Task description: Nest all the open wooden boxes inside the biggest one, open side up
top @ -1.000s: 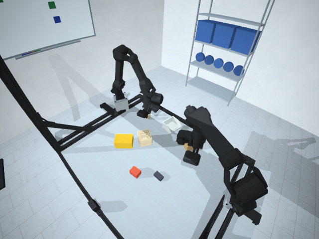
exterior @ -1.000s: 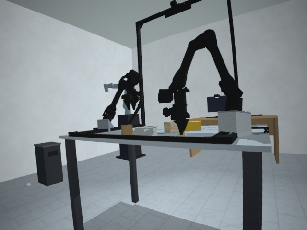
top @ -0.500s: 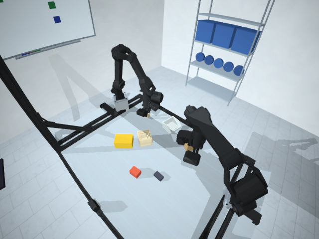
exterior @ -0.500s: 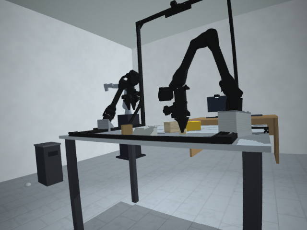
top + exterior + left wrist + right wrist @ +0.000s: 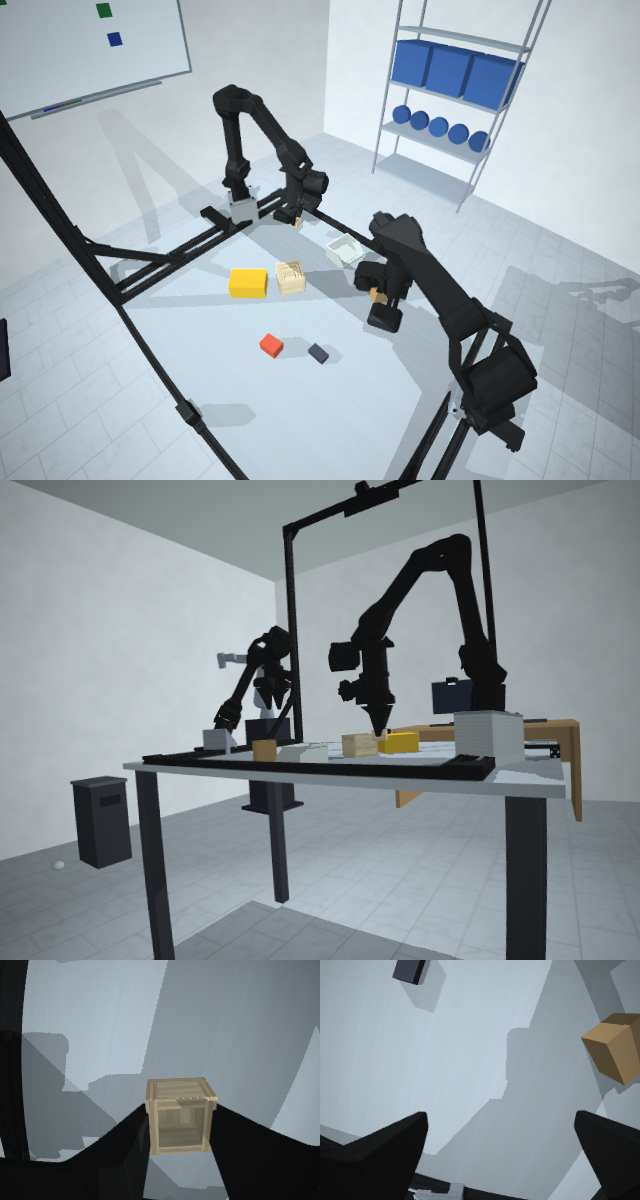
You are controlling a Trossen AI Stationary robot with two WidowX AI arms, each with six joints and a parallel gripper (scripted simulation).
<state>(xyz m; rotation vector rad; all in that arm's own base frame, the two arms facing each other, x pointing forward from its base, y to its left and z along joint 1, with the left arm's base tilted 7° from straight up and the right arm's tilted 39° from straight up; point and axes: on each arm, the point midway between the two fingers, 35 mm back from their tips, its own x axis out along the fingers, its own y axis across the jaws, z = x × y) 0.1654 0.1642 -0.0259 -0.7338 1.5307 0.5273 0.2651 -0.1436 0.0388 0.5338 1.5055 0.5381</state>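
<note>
The left gripper (image 5: 296, 220) (image 5: 379, 735) (image 5: 177, 1110) is clamped on the small box (image 5: 296, 222) (image 5: 381, 734) (image 5: 180, 1125) — the left wrist view shows its square mouth, while the exterior shows it raised off the table (image 5: 217, 377) (image 5: 310, 769). Near those jaws stands the nest (image 5: 291, 279) (image 5: 359, 745), mouth up; only the top view reveals stepped rims inside it, the exterior just an outer wall. To one side of the jaws is the white tray (image 5: 343, 251) (image 5: 303, 752); past the nest, the yellow block (image 5: 248, 283) (image 5: 405, 742).

Farther from them, the right gripper (image 5: 388, 303) (image 5: 273, 708) (image 5: 503, 1120) stands wide open with nothing between its fingers. Its wrist view has the tan block (image 5: 378, 295) (image 5: 264, 750) (image 5: 615, 1050) beyond the right-hand fingertip and the dark block (image 5: 318, 353) (image 5: 410, 970) beyond the left-hand one. The red block (image 5: 271, 345) shows only from the top — near the dark block, well apart from the left jaws.
</note>
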